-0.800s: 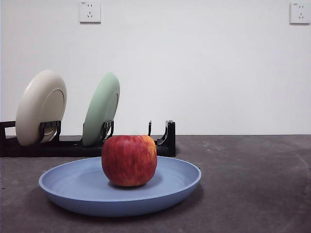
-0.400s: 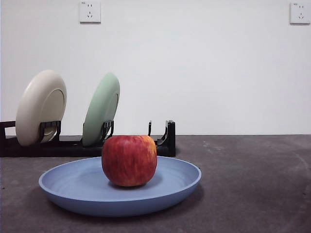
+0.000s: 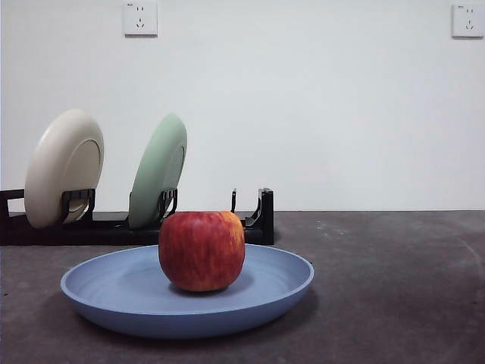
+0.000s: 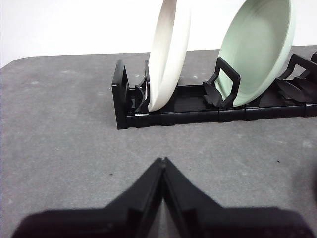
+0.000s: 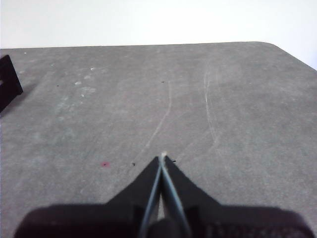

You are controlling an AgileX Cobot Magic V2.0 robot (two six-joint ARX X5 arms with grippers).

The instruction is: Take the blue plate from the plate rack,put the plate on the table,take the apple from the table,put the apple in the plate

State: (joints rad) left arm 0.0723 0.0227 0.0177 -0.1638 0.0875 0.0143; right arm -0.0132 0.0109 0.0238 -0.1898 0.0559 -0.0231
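Front view, nearest the camera: blue plate [image 3: 186,302] flat on the tabletop [image 3: 394,288], rim raised, left of centre. Apple [image 3: 201,250] upright in the middle of the plate, resting on its floor, red with yellowish streaks, clear of the rim all round. No arm visible in this view.

Behind the plate: plate rack [image 3: 136,226], low, black, running along the tabletop from the left edge to just past the apple. Pale green plate [image 3: 158,171] standing on edge in a middle slot, tilted back slightly. Cream plate [image 3: 64,167] standing on edge in a slot further left, likewise tilted. Slot at the rack's right end unoccupied, prongs bare. White wall behind, two wall sockets [image 3: 140,18] high up.

Left wrist view: left end effector [image 4: 162,163] closed, jaw tips meeting in a point, holding nothing, above bare tabletop, well short of the rack. Rack, cream plate and green plate beyond it, both plates seated between prongs.

Right wrist view: right end effector [image 5: 162,157] closed, tips together, holding nothing, over bare tabletop with faint pale scratches and a small red speck [image 5: 104,163]. Black corner of the rack just visible at one edge, well apart from the end effector.
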